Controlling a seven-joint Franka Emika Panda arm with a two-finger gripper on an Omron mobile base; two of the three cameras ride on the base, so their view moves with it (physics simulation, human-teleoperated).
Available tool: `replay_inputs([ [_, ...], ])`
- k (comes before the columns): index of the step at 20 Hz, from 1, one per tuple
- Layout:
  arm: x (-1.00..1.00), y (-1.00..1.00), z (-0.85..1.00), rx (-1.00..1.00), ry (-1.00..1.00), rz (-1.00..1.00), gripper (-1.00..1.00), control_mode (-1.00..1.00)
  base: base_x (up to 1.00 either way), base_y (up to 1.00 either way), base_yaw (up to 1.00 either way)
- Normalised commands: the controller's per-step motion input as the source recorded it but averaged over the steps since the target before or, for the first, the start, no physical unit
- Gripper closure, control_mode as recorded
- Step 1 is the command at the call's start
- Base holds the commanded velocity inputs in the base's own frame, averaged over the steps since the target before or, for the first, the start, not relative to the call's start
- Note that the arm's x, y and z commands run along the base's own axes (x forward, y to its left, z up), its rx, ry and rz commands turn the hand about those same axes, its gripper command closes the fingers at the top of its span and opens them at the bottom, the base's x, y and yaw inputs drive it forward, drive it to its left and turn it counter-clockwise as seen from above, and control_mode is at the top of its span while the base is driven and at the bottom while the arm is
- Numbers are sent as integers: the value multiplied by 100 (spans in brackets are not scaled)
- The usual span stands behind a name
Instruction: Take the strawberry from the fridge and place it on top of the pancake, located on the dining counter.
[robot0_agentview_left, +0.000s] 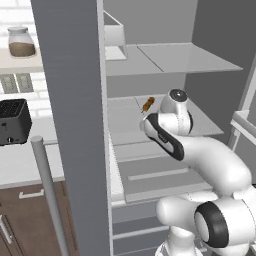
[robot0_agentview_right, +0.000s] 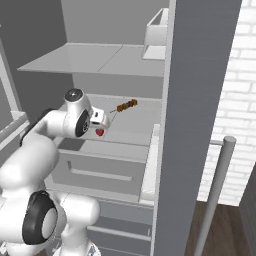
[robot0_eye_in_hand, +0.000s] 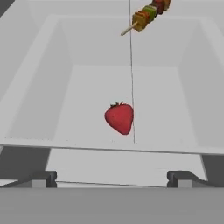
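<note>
The fridge (robot0_agentview_left: 175, 57) stands open with pale grey shelves (robot0_agentview_right: 90, 57) inside. On its middle shelf lies the small red strawberry (robot0_eye_in_hand: 120, 117), also visible just below the hand (robot0_agentview_right: 100, 132). My gripper (robot0_eye_in_hand: 111, 178) is open and hovers short of the strawberry, its two dark fingertips (robot0_eye_in_hand: 41, 177) spread wide on either side and touching nothing. In the right base view my gripper (robot0_agentview_right: 101, 121) sits at the shelf's front edge. The pancake and the dining counter are out of view.
A brownish-orange skewer (robot0_eye_in_hand: 146, 15) (robot0_agentview_right: 126, 105) (robot0_agentview_left: 148, 104) lies farther back on the same shelf. The open grey doors (robot0_agentview_left: 75, 100) (robot0_agentview_right: 195, 100) with bar handles (robot0_agentview_left: 47, 190) flank the arm. A black toaster (robot0_agentview_left: 12, 120) and a jar (robot0_agentview_left: 21, 42) stand at left.
</note>
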Motion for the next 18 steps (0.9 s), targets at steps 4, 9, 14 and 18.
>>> replay_inputs([
  [4, 1, 0, -41, -2, 14, 0, -100, -100, 0, 0, 0],
  [9, 30, -1, -21, -1, 1, 0, -100, -100, 0, 0, 0],
  [14, 34, 0, -6, -2, 0, 0, -100, -100, 0, 0, 0],
  [18, 19, 0, -20, -2, 0, 0, -100, -100, 0, 0, 0],
])
